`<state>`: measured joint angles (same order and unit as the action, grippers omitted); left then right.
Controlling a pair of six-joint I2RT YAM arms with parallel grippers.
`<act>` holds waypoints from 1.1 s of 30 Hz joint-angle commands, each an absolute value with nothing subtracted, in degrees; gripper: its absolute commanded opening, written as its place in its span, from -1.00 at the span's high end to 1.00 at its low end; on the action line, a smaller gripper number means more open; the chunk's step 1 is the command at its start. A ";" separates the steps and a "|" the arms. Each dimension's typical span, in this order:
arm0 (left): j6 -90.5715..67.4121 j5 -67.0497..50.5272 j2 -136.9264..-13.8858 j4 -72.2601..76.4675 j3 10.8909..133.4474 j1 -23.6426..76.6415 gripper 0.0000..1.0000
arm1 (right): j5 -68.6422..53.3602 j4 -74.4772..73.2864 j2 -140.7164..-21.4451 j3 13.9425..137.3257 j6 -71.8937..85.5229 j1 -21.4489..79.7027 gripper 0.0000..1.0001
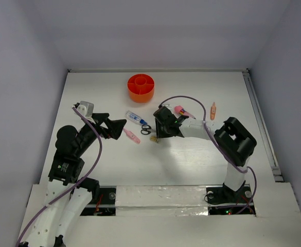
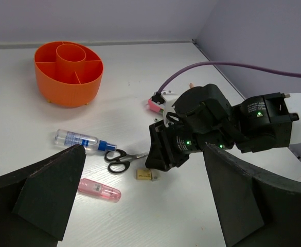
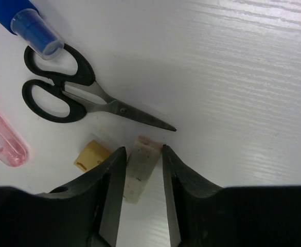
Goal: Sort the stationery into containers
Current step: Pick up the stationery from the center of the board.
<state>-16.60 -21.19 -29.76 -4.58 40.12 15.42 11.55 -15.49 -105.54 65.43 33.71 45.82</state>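
Whitish block (image 3: 137, 177) is flanked by the right gripper (image 3: 143, 150), just beside the tip of the scissors (image 3: 120, 108); whether it is clamped cannot be told.

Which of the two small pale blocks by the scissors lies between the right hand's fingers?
The longer whitish block, near the tip of the scissors; the yellower block sits outside the fingers.

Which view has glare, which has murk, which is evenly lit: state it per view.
Top external: even, soft light, faint shadows. Left wrist: orange tub and scissors sharp; its own fingers are near-black silhouettes. Right wrist: scissors crisp, table washed bright at upper right, shadow pooled round the right gripper.
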 commanded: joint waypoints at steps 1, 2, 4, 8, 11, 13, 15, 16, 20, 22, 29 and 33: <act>-16.61 -21.27 -29.18 -2.81 40.78 15.73 -0.98 | 11.95 -15.20 -108.19 68.55 34.54 46.23 0.24; -16.61 -21.27 -29.18 -2.90 40.78 15.73 -0.98 | 12.39 -15.38 -108.72 68.55 34.54 46.23 0.33; -16.61 -21.09 -29.18 -3.08 40.78 15.73 -0.98 | 13.88 -16.34 -108.55 68.47 34.28 46.76 0.40; -16.61 -21.18 -29.35 -2.81 40.87 15.73 -0.98 | 15.73 -16.96 -106.09 66.71 33.49 46.76 0.59; -16.70 -21.09 -29.53 -2.72 40.87 15.73 -0.98 | 16.09 -16.44 -102.67 65.74 32.52 46.76 0.78; -16.70 -20.92 -29.62 -2.81 40.87 15.73 -0.98 | 15.91 -15.74 -99.77 66.61 30.77 46.76 0.82; -16.70 -20.74 -29.79 -2.81 40.96 15.73 -0.98 | 16.34 -14.95 -98.36 68.28 29.01 46.76 0.83; -16.70 -20.48 -29.97 -2.73 41.04 15.73 -0.98 | 17.30 -13.46 -97.57 69.42 26.83 46.76 0.83; -16.70 -20.30 -30.32 -2.90 41.05 15.73 -0.98 | 16.53 -5.82 -99.66 77.05 22.68 44.04 0.84; -16.61 -20.21 -30.50 -3.08 41.13 15.73 -0.98 | 15.47 1.36 -101.42 79.35 22.15 42.55 0.84; -16.52 -19.95 -31.90 -3.25 41.22 15.73 -0.98 | 18.98 16.69 -111.70 90.78 21.80 40.17 0.86; -16.44 -19.95 -32.17 -3.34 41.31 15.73 -0.98 | 22.93 22.32 -116.53 94.21 22.32 39.64 0.86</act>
<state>-16.58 -20.29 -32.03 -4.62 40.12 15.42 18.39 12.78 -114.06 90.63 22.68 39.62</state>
